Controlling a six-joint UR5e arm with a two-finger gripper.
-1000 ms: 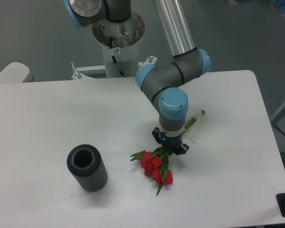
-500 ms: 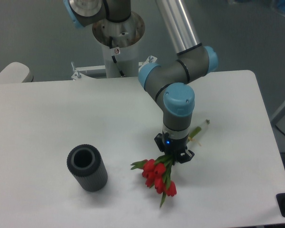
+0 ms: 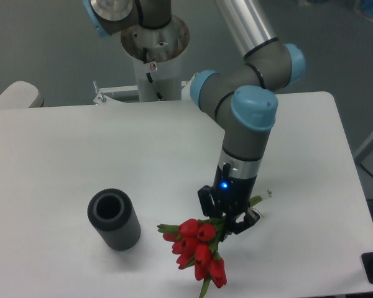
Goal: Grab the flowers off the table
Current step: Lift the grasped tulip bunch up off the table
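Note:
The flowers (image 3: 198, 249), a bunch of red tulips on thin green stems, hang in my gripper (image 3: 227, 221), which is shut on the stems just behind the blooms. The bunch looks lifted above the white table (image 3: 62, 161), blooms pointing down toward the front edge. The stem ends stick out to the right of the gripper. The arm's wrist is tilted over the bunch.
A dark grey ribbed cylinder (image 3: 114, 220) stands upright on the table to the left of the flowers. The robot's base (image 3: 154, 43) is behind the table's far edge. The table's right edge runs near the arm.
The gripper has risen and come toward the camera with the flowers in it. The bunch now sits lower and larger in the frame. The cylinder has not moved.

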